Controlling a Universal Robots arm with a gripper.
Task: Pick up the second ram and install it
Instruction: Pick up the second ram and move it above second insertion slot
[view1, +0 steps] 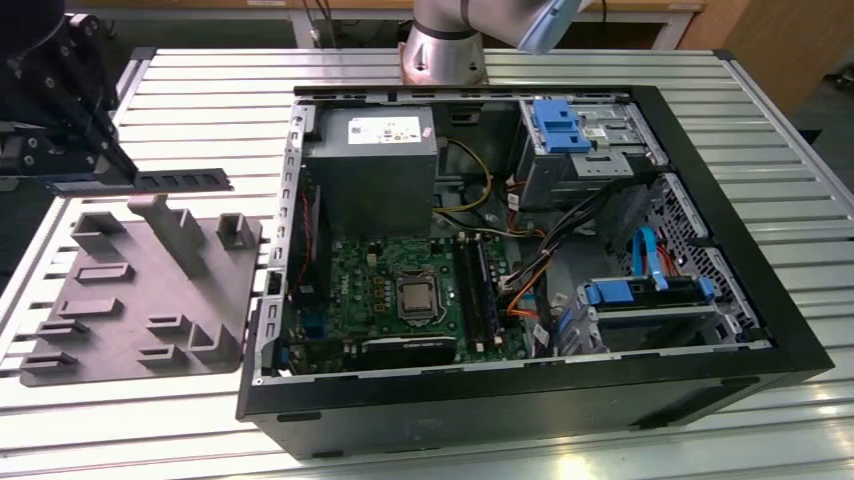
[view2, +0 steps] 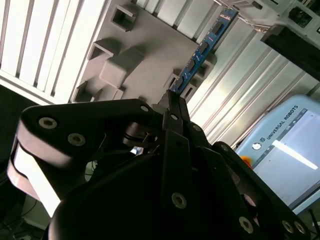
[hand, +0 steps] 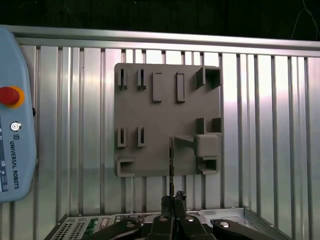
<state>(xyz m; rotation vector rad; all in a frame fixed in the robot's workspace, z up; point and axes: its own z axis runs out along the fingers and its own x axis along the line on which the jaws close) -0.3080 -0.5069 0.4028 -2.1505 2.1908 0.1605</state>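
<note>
- The claw (view2: 175, 102) is closed on the middle of the second ram (view2: 202, 47). The rest of the stick projects out on both sides of the fingertips.
- In the exterior view the second ram (view1: 183, 181) is held level above the grey tray (view1: 134, 300), over its tall block, on the slatted counter (view1: 200, 90).
- Judgement: a middle grip leaves a free length on each side. Keep the pinch firm, travel slowly, and hold the stick clear of the raised blocks and the case wall.
- The open computer case (view1: 534, 390) contains the motherboard (view1: 387, 290), power supply (view1: 367, 160), blue-latched drive bays (view1: 561, 125) and cables.
- Black memory slots (view1: 474, 290): whether any is occupied cannot be determined.
</note>
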